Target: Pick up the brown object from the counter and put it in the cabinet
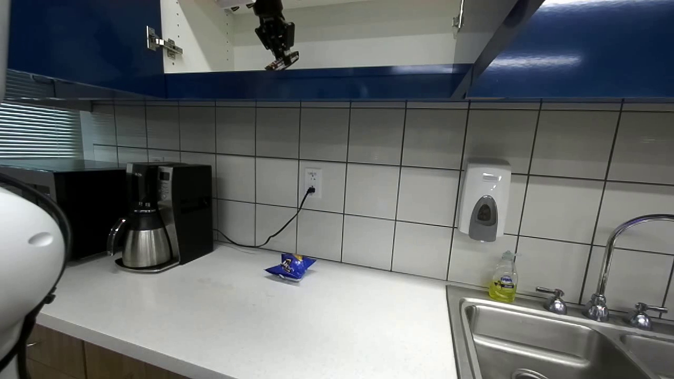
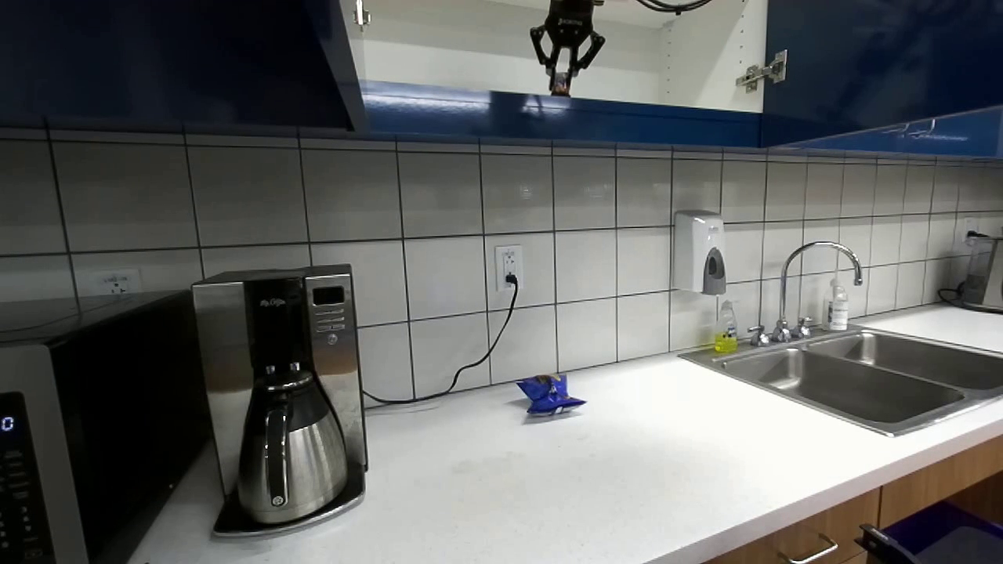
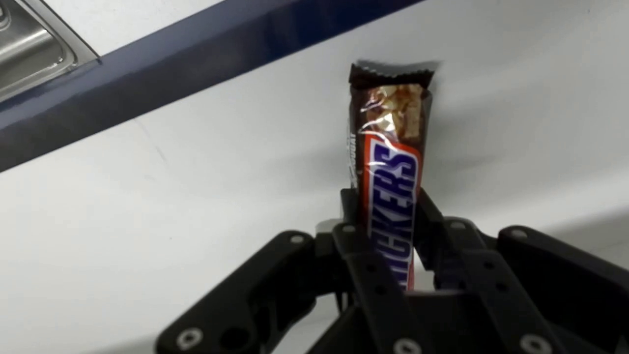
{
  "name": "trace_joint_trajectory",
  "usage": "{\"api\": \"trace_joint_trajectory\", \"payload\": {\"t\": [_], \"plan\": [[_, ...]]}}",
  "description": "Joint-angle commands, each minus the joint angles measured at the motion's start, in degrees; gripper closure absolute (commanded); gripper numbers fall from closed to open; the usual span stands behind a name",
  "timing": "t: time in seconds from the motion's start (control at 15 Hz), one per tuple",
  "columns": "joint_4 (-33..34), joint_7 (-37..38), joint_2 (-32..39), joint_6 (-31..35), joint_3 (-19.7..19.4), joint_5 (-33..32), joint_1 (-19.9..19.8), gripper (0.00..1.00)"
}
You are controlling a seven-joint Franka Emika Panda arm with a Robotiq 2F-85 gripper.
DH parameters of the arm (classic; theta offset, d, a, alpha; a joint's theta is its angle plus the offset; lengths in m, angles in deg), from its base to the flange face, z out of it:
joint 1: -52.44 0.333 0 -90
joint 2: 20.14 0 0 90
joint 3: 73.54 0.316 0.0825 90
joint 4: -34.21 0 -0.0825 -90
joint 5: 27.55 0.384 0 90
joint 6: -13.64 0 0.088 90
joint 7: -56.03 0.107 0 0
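Observation:
The brown object is a Snickers bar (image 3: 391, 162) in a brown wrapper. My gripper (image 3: 385, 204) has its fingers closed on the bar's two long sides. In both exterior views the gripper (image 1: 285, 57) (image 2: 561, 72) points down inside the open cabinet (image 1: 363, 34) (image 2: 454, 47), and a small part of the bar (image 2: 560, 83) shows between the fingertips. The bar is just above or on the cabinet's white shelf; I cannot tell if it touches. Its near end is hidden by the gripper.
Blue cabinet doors (image 1: 84, 42) (image 2: 878, 63) stand open on both sides. A blue front edge (image 1: 316, 83) borders the shelf. On the counter (image 1: 237, 321) below are a blue snack bag (image 1: 291, 267), a coffee maker (image 1: 192, 210) and a sink (image 1: 526, 337).

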Motion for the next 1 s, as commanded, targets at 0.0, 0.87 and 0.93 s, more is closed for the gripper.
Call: {"api": "trace_joint_trajectory", "payload": {"t": [0.0,0.87,0.93], "plan": [[4.78,-0.58,2.87,-2.58,-0.29,-0.79,0.06,0.44],[-0.57,-0.34,-1.69,-0.45,-0.31,1.09,-0.27,0.00],[-1.94,-0.45,-2.80,0.18,-0.25,1.28,-0.26,0.00]]}}
